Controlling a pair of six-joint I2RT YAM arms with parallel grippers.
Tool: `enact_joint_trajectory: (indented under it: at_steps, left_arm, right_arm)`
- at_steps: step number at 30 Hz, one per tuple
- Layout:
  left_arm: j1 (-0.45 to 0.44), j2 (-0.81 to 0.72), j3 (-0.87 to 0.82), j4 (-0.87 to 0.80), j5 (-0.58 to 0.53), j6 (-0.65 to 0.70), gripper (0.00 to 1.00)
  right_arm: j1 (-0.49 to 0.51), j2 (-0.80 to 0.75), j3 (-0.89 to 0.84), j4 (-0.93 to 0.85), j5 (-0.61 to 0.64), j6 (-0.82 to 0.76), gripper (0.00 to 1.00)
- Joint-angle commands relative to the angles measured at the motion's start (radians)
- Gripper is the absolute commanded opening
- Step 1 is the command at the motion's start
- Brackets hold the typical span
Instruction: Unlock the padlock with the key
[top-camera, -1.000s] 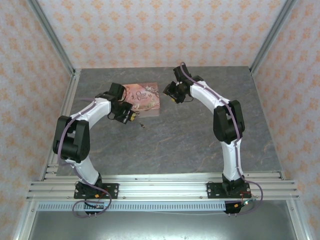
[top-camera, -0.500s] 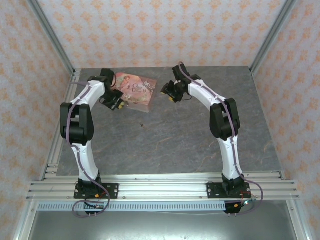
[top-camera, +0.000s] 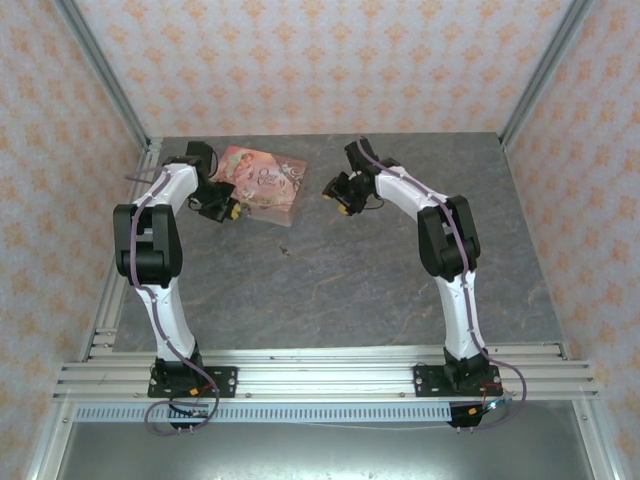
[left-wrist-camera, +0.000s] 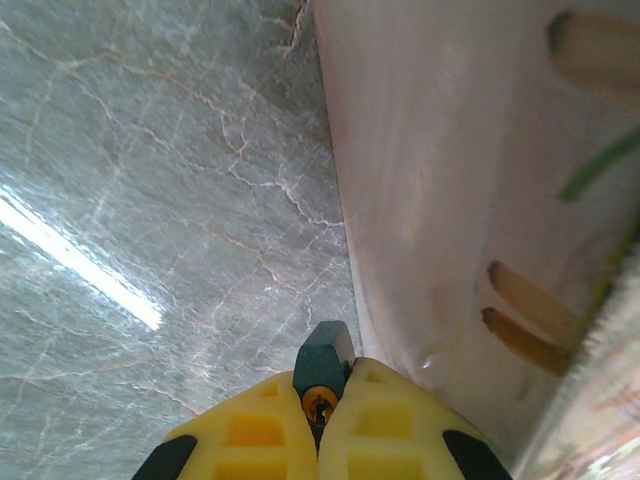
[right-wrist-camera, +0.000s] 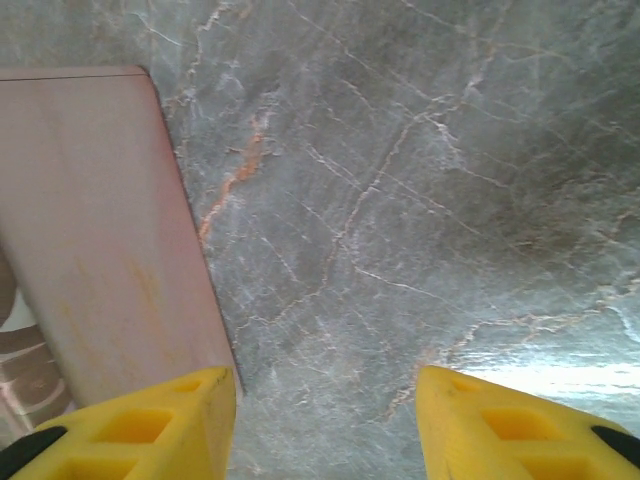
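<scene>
pink box (top-camera: 264, 181): flat on table | table (top-camera: 350, 290): grey marble

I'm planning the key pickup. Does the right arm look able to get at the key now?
Probably not: the right gripper is open and empty, but the key is already in the left gripper's shut fingers.

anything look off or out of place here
The pink box sits skewed on the table. The tiny speck in front of it is just a vein in the marble.
</scene>
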Motion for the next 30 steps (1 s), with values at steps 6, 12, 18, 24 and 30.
enact_joint_trajectory:
  at_steps: [6, 12, 18, 24, 30]
  left_arm:
    - [-0.015, 0.002, -0.051, 0.065, 0.093, -0.062, 0.0]
    - [-0.036, -0.007, -0.092, 0.158, 0.146, -0.099, 0.0]
    - [-0.086, 0.002, -0.069, 0.148, 0.138, -0.087, 0.0]
    - [-0.13, 0.01, -0.067, 0.177, 0.162, -0.123, 0.0]
    - [-0.149, 0.004, -0.058, 0.263, 0.235, -0.239, 0.0]
  right_arm:
    - [0.038, 0.1, 0.211, -0.002, -0.041, 0.02, 0.5]
    - [0.058, 0.228, 0.394, -0.082, -0.075, 0.008, 0.47]
    - [0.064, 0.223, 0.397, -0.089, -0.068, 0.0, 0.47]
    - [0.066, 0.221, 0.395, -0.083, -0.089, -0.004, 0.46]
    - [0.068, 0.209, 0.375, -0.087, -0.08, -0.016, 0.44]
